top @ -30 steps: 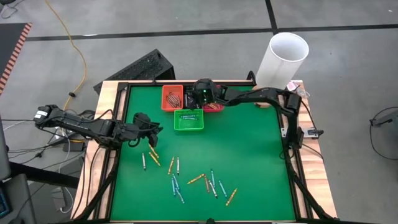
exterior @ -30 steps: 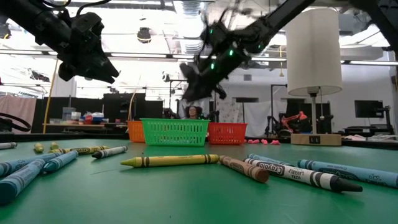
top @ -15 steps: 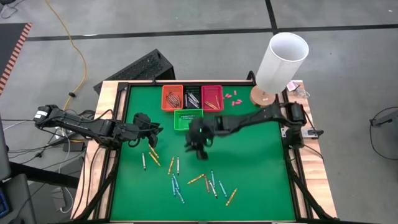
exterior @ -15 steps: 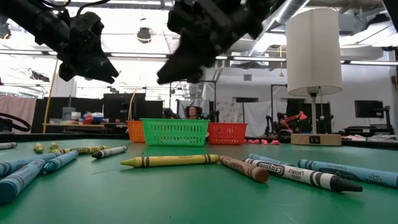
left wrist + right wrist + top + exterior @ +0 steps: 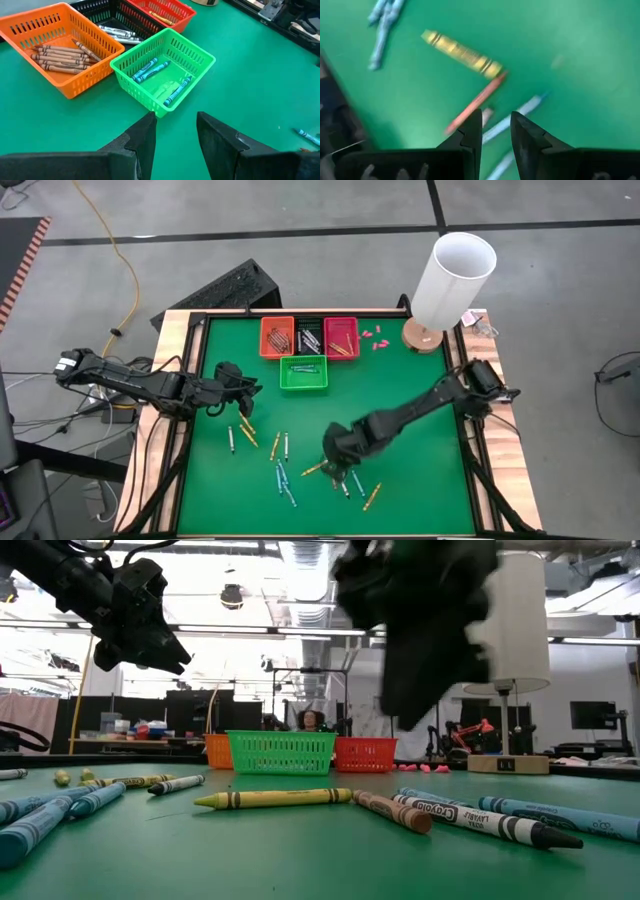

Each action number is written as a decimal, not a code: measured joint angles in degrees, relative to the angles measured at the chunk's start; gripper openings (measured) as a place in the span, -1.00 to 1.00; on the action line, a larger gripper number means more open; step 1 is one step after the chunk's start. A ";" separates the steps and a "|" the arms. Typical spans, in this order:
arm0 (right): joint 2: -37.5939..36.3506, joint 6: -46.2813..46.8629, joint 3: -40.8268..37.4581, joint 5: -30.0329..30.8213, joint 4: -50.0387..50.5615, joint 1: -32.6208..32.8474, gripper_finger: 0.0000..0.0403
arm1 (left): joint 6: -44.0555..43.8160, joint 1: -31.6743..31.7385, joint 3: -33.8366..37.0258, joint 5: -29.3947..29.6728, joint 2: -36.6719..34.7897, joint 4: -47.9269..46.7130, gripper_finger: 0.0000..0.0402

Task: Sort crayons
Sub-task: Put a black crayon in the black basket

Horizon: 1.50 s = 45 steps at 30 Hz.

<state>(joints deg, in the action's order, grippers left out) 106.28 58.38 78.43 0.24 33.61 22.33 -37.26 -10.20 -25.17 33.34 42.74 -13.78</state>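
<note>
Green table [image 5: 400,410]; white cylinder [image 5: 455,275] at far right corner; right arm stretched across table, right gripper [image 5: 335,467] low over loose crayons [image 5: 285,475] on near half, fingers [image 5: 470,132] narrowly parted, nothing between them; left gripper [image 5: 235,380] hovers at left side above table, fingers [image 5: 142,140] parted, empty; four baskets at far edge: orange basket [image 5: 65,50] with brown crayons, green basket [image 5: 165,70] with teal ones, black basket [image 5: 309,337], red basket [image 5: 341,337].

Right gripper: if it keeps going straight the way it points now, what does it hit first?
Probably the reddish crayon lying just ahead of the open right gripper, next to a white crayon; depth is unclear, so which comes first is uncertain.
</note>
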 joint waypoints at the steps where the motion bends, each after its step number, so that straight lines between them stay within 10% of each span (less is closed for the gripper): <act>1: 0.00 2.52 0.02 0.43 0.15 1.10 -0.52 | -0.02 0.00 0.00 0.00 0.00 0.17 -0.35; 33: 7.87 -1.54 0.12 6.33 -3.37 11.32 -0.52 | -0.09 -0.02 0.01 -3.04 0.02 0.19 -0.35; 45: 7.65 -26.05 10.44 11.00 5.38 11.17 -0.52 | -0.09 -0.02 0.02 -4.59 0.02 0.20 -0.35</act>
<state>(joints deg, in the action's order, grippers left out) 113.93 32.33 88.87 11.24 38.99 33.50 -37.34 -10.22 -25.15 28.75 42.76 -13.58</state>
